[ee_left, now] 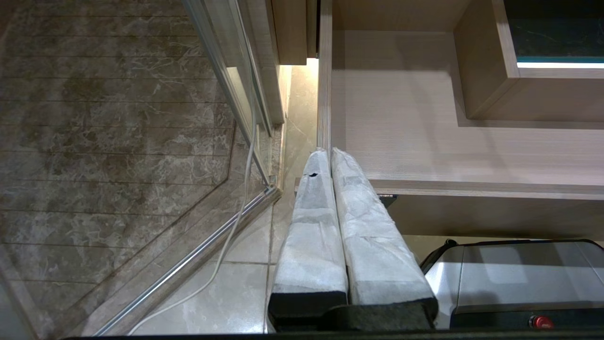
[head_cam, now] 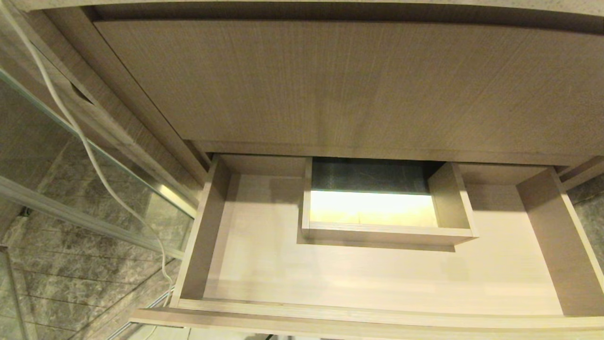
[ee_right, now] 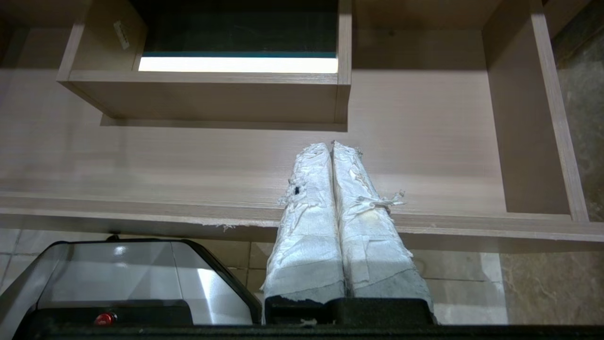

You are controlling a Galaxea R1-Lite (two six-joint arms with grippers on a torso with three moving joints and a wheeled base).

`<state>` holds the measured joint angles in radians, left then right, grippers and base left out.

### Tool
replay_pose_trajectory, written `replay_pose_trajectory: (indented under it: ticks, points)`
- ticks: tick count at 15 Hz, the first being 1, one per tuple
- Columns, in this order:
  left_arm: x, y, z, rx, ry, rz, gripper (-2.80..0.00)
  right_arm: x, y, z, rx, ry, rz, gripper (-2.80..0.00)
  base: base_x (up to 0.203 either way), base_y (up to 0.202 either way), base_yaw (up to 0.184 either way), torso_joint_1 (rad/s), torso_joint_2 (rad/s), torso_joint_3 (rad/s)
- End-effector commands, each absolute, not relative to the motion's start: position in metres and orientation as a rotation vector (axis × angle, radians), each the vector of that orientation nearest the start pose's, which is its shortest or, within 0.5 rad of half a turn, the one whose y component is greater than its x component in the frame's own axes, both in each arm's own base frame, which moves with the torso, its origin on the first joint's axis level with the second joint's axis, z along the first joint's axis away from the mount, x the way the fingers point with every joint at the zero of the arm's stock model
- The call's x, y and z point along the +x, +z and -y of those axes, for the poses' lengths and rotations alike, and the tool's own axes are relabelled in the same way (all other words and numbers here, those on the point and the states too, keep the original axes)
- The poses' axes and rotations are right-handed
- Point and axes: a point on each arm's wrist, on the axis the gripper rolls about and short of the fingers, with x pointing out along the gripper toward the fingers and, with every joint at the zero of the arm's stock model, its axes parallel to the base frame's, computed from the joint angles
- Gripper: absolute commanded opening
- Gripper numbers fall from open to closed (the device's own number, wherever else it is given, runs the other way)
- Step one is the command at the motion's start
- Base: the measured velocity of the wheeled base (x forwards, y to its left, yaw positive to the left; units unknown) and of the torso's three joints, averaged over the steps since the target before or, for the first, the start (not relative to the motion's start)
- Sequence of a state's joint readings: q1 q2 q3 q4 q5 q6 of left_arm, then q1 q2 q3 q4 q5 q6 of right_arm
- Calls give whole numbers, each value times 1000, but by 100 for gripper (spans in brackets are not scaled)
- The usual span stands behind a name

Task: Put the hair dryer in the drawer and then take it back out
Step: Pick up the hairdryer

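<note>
**Open drawer, no hair dryer to be seen**

Marbled grey floor tiles and a glass partition flank a light-wood vanity on the left, with a thin white cable (head_cam: 89,151) trailing down to the floor. Below the tall wood panel (head_cam: 358,80), the drawer (head_cam: 264,255) stands pulled out, its pale floor bare around the boxed cutout (head_cam: 387,231). The hair dryer appears in no view, so its place cannot be told.

Both arms hang near the drawer front: left hand (ee_left: 329,152) at the drawer's left corner, right hand (ee_right: 331,145) over its right half, each with wrapped fingers pressed together, holding nothing.

Judging by its kind, a small plastic dryer should be light, rigid and smooth; the slim handle looks the safest grip, keeping the cord bundle clear of the drawer edge.
</note>
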<state>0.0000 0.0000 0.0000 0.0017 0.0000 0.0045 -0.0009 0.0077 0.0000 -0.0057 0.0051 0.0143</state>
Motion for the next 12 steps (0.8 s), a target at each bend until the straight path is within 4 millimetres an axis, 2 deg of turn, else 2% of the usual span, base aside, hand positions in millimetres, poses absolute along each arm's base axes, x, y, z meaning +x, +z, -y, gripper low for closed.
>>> replay_pose_trajectory:
  ticks: [1, 12]
  points:
    - [-23, 75, 0, 5, 0, -3, -280, -23, 76, 0, 15, 5, 6, -280, 0, 0, 0, 0, 0, 0]
    - [-23, 75, 0, 5, 0, -3, -280, -23, 76, 0, 35, 0, 8, -280, 0, 0, 0, 0, 0, 0]
